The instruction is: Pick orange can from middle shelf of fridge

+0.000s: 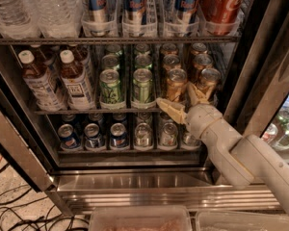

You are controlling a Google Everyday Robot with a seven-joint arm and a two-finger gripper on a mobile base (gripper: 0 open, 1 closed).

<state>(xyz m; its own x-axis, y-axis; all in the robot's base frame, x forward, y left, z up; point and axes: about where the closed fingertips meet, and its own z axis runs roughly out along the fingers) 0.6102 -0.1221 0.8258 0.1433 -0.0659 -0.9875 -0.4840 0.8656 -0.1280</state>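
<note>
The fridge (260,57) stands open before me, steel-framed, with dark shelves of drinks. On the middle shelf (86,111) two lanes of orange cans stand at the right; the front ones are one orange can (176,84) and another (208,82). Green cans (111,86) fill the two lanes to their left. My gripper (178,101) is open at the shelf's front edge. Its left finger (169,110) lies just below and in front of the left orange can. Its right finger (196,94) points up between the two front orange cans. It holds nothing.
Tea bottles (76,81) stand at the left of the middle shelf. Above are water bottles (53,8), blue-silver cans (137,6) and a big red cola can (221,4). Below are blue and silver cans (118,136). Clear bins (139,218) sit at the bottom. Cables (19,211) lie on the floor.
</note>
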